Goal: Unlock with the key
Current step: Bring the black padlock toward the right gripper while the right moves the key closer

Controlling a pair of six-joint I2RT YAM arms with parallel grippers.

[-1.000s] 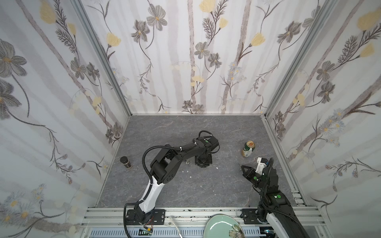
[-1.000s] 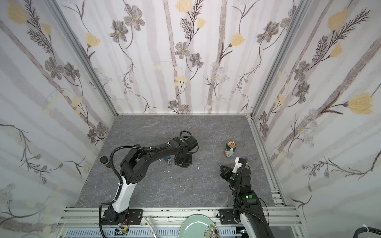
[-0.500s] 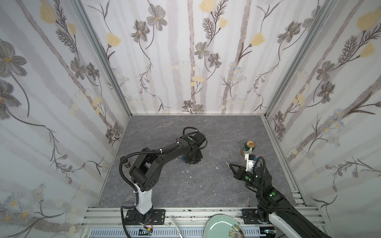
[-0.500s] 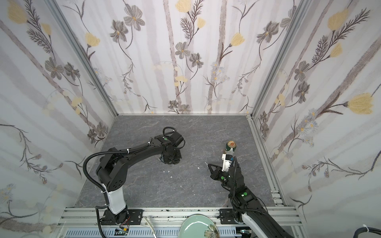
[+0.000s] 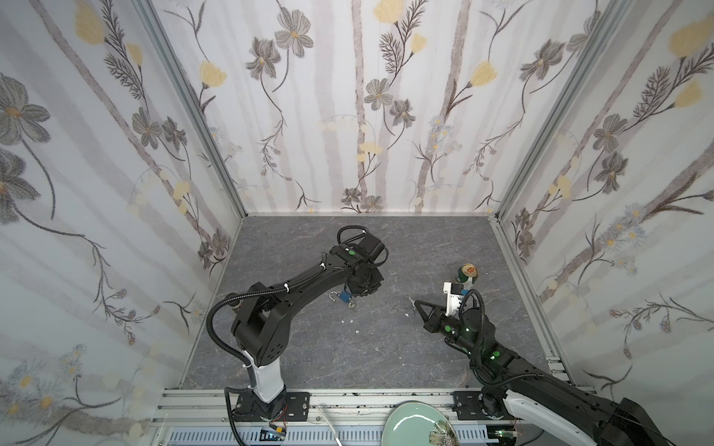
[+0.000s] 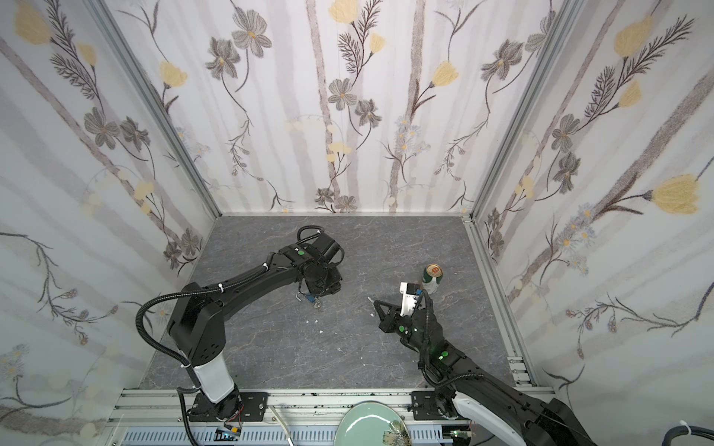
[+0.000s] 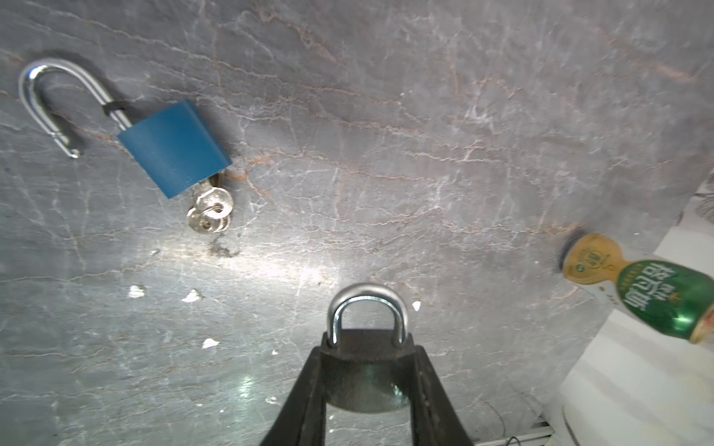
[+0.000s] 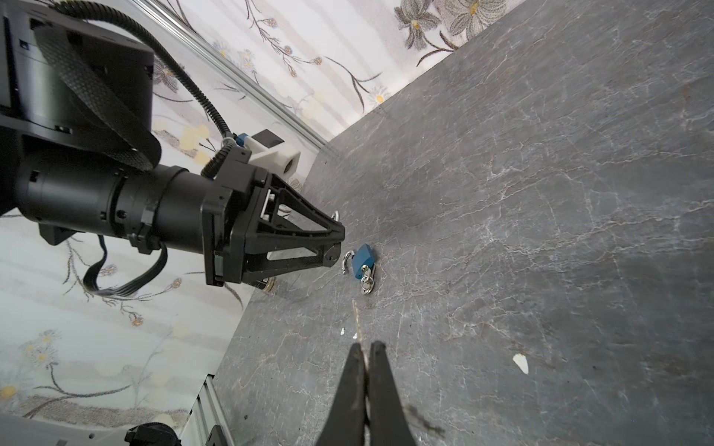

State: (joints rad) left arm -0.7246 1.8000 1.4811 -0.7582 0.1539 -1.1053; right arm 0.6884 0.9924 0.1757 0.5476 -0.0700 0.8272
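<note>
Within a second the right arm had stretched from the near edge of the grey table point(image 5: 386, 347) toward its middle, while the left arm had swung its elbow out to the left and drawn its wrist slightly back from centre. The left gripper point(image 7: 368, 349) was clamped on the body of a dark padlock point(image 7: 367, 374), one jaw on each side, the closed silver shackle pointing out past the fingertips. The right gripper point(image 8: 366, 347) had its jaws pressed together on a slim key point(image 8: 357, 320), seen edge-on and too thin to make out in detail; in a top view its pale tip point(image 5: 414, 301) pointed toward the left arm, well apart from the held lock. A blue padlock point(image 7: 174, 148) lay flat on the table just beside the left gripper, its shackle point(image 7: 38, 96) sprung open and a small bunch of keys point(image 7: 210, 212) hanging from its base. White flecks point(image 7: 192, 296) dotted the surface between the arms. A green can point(image 5: 467, 276) stood upright near the right wrist.
</note>
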